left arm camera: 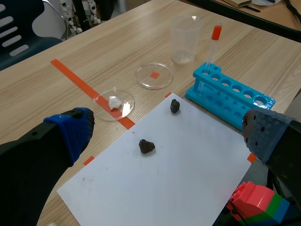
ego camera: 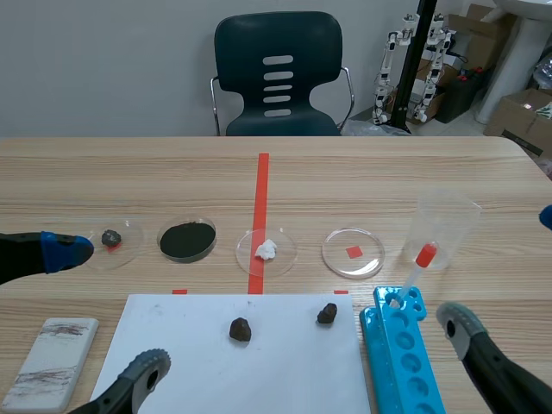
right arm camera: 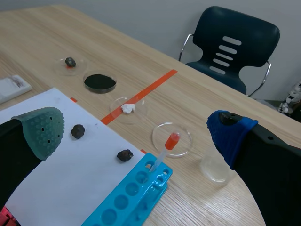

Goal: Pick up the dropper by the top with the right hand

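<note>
Both wide open and empty, left end effector (left arm camera: 167,134), right end effector (right arm camera: 137,132), dropper (right arm camera: 165,150) tip hidden inside blue rack (right arm camera: 126,201)

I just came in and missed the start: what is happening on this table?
Nothing is held yet. The right hand is open and hovers near the dropper, which stands tilted in an end hole of the blue rack, red bulb up. The left hand is also open, near the white paper.
</note>
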Controlling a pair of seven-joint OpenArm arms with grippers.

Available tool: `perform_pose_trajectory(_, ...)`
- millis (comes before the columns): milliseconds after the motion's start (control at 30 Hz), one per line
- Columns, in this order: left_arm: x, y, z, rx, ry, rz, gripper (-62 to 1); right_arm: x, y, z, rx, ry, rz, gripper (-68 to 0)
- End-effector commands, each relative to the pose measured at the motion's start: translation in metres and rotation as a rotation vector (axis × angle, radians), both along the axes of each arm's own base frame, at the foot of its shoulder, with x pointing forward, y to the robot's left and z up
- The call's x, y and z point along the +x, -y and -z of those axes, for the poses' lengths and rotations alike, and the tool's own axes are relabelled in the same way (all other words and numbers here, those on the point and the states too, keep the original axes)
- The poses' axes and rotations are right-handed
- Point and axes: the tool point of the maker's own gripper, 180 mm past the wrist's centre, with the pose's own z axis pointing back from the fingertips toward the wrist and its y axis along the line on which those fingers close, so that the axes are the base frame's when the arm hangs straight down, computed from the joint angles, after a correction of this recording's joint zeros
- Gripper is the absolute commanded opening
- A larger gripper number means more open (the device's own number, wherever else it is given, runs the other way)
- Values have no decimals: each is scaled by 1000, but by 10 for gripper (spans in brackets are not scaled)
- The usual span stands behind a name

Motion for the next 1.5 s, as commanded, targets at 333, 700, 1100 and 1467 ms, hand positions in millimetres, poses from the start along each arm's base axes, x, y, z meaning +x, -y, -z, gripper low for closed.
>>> perform_pose_trajectory(333, 0, 2, -5, -28, 7, -8, 14, 31, 64, 14, 27, 121, 169, -29)
perform_pose_trajectory(700, 0, 2, -5, -28, 7, -8, 14, 64, 41, 38, 79, 142, 119, -29)
perform_pose_trajectory(1100, 0, 2, -5, -27, 7, -8, 14, 95, 24, 72, 112, 79, 95, -41)
perform_pose_trajectory(1467, 0, 2, -5, -28, 7, -8, 14, 96, 1, 86, 148, 41, 53, -198)
